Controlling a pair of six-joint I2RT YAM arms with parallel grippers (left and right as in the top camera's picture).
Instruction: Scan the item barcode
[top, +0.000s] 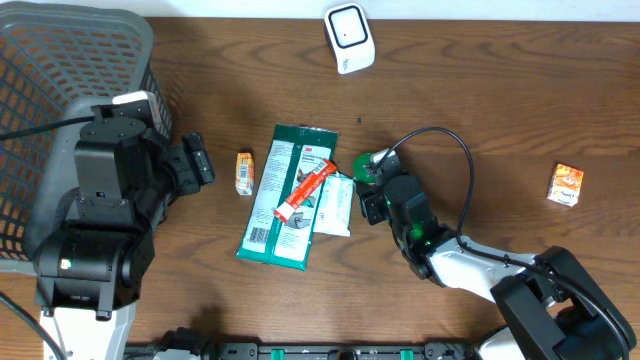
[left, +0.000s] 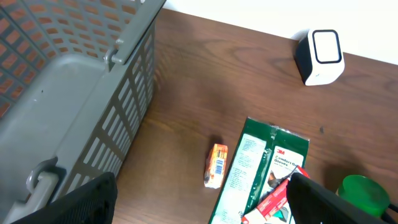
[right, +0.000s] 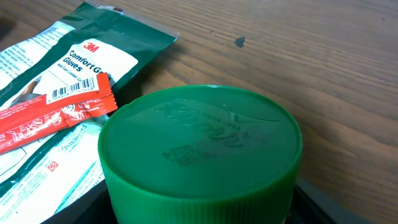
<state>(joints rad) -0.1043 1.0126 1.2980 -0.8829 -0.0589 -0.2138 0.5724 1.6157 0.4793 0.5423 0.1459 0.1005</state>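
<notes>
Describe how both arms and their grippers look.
The left arm is boxy black housings on a white base link, with a black cable running off it; the left gripper has black fingers. The right arm has a white link between black joints, a looping black cable, and a black right gripper with a green light behind it.

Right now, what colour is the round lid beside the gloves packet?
Green; the lid shows best in the right wrist view.

green lid (right: 199, 149): container below hidden | basket (top: 40, 90): cut by left edge | orange box (top: 565, 185): print too small
</notes>
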